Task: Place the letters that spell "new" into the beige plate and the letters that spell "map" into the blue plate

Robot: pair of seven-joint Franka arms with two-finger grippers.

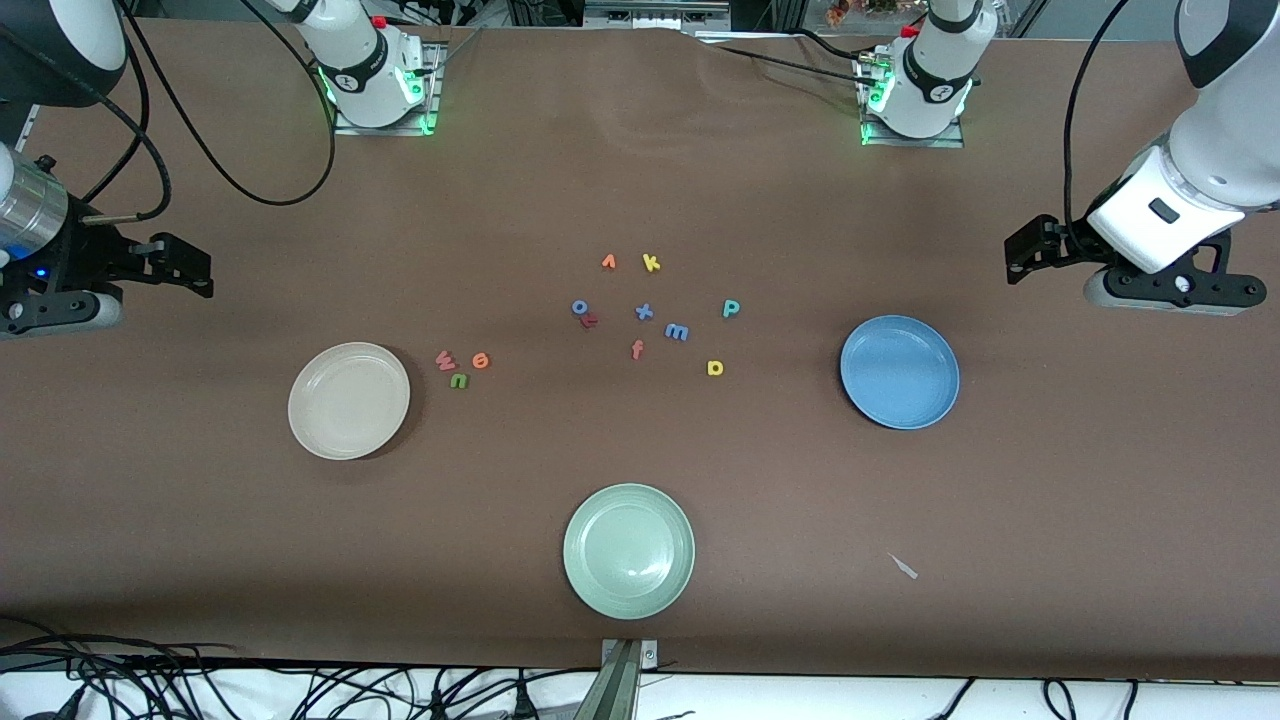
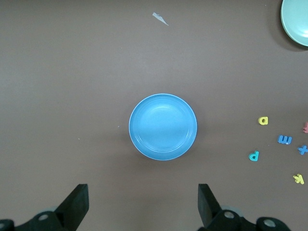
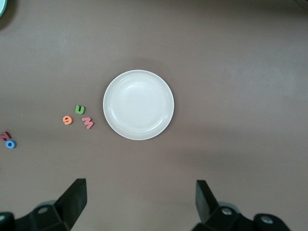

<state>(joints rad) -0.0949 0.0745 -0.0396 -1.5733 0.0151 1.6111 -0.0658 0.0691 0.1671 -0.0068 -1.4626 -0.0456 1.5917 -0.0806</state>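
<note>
Brown cloth covers the whole counter (image 1: 640, 150), and every plate on it is empty, so I judge the task not yet begun: all six letters are left to move.

Taking the round, shallow cream-beige plate (image 1: 349, 400) as the landmark, the three tiny foam letters for "new" lie just beside it, toward the left arm's end: salmon-pink "w" (image 1: 445, 360), orange "e" (image 1: 480, 360) and green "n" (image 1: 459, 380). Well apart from it, still farther toward that end, sit the blue "m" (image 1: 677, 332), teal-green "p" (image 1: 731, 308) and yellow rounded "a" (image 1: 715, 368), with the round plain blue plate (image 1: 899, 372) farther along again. Mixed in near the "m" are distractors: a yellow "k" (image 1: 651, 263), blue "x" (image 1: 644, 312), orange-red "f" (image 1: 637, 349), a small orange "v"-like piece (image 1: 608, 262), and a blue "o" (image 1: 580, 307) touching a reddish letter I cannot read. A pale green plate (image 1: 629, 564) lies nearer the front camera.

Both arms wait, holding nothing. The right claw (image 3: 139, 199) hangs released above the counter beside the beige plate; the left claw (image 2: 142, 202) hangs released beside the blue plate.

In the front view the right claw is partly cut off at the edge. A pale scrap (image 1: 905, 567) is too small to identify.
</note>
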